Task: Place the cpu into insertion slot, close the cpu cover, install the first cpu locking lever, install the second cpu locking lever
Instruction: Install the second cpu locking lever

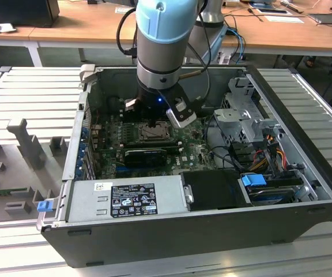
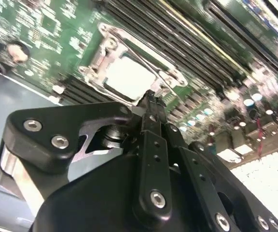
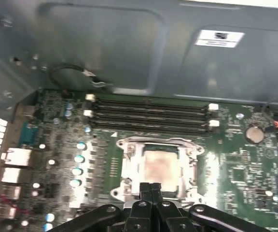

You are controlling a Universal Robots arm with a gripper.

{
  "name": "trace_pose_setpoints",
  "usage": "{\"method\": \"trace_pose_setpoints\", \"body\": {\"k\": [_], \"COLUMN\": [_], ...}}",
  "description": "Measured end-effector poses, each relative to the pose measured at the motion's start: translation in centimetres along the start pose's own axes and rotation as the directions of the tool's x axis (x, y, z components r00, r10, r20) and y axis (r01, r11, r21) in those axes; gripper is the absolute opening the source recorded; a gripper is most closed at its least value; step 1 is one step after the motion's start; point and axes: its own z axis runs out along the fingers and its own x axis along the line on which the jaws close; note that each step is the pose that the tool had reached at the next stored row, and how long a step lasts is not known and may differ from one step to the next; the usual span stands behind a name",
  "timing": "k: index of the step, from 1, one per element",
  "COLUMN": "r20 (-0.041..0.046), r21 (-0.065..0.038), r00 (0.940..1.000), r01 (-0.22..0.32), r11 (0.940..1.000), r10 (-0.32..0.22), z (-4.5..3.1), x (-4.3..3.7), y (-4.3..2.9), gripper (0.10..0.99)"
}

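Pincer [image 3: 151, 189]: my fingers are pressed together, holding nothing, just over the socket's edge.
Cpu [image 3: 157, 167]: seated in the insertion slot [image 2: 111, 86], cpu cover [image 3: 129, 166] down around it.
Risk: my tip could slip and scrape the board.

The cpu [image 3: 157, 166] showed a dull, pale metal top, and the cpu cover [image 3: 129, 164] around it was bright, bare silver metal. The circuit board [image 3: 235, 159] was glossy green. The gripper [image 2: 151, 99] was matt black, with shiny metal screws. The computer case [image 1: 212, 231] had matt dark-grey walls, and the surface [image 1: 33, 81] beneath was ribbed light-grey metal.
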Motion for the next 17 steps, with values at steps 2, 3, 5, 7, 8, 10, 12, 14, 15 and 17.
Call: {"method": "trace_pose_setpoints", "body": {"k": [2, 3, 5, 7, 8, 10, 12, 14, 15, 17], "r20": [-0.0018, -0.0023, -0.0026, -0.0027, -0.0027, -0.0026, -0.0026, -0.0026, -0.0027, -0.0031], "r21": [0.0, 0.0, 0.0, 0.0, 0.0, 0.0, 0.0, 0.0, 0.0, 0.0], "r00": [1.0, 1.0, 1.0, 1.0, 1.0, 1.0, 1.0, 1.0, 1.0, 1.0], "r01": [-0.001, -0.001, -0.001, -0.001, -0.002, -0.002, -0.002, -0.002, -0.002, -0.002], "r11": [1.0, 1.0, 1.0, 1.0, 1.0, 1.0, 1.0, 1.0, 1.0, 1.0], "r10": [0.001, 0.001, 0.001, 0.001, 0.002, 0.002, 0.002, 0.002, 0.002, 0.002], "z": [0.14, 0.19, 0.18, 0.09, 0.05, 0.02, 0.03, 0.04, 0.07, 0.24], "x": [-0.12, -0.13, -0.12, -0.11, -0.1, -0.09, -0.1, -0.16, -0.25, -0.52], "y": [-0.4, -0.58, -0.95, -1.33, -1.48, -1.63, -1.64, -1.66, -1.68, -1.78], "gripper": [0.106, 0.106, 0.106, 0.106, 0.106, 0.106, 0.106, 0.106, 0.106, 0.106]}}
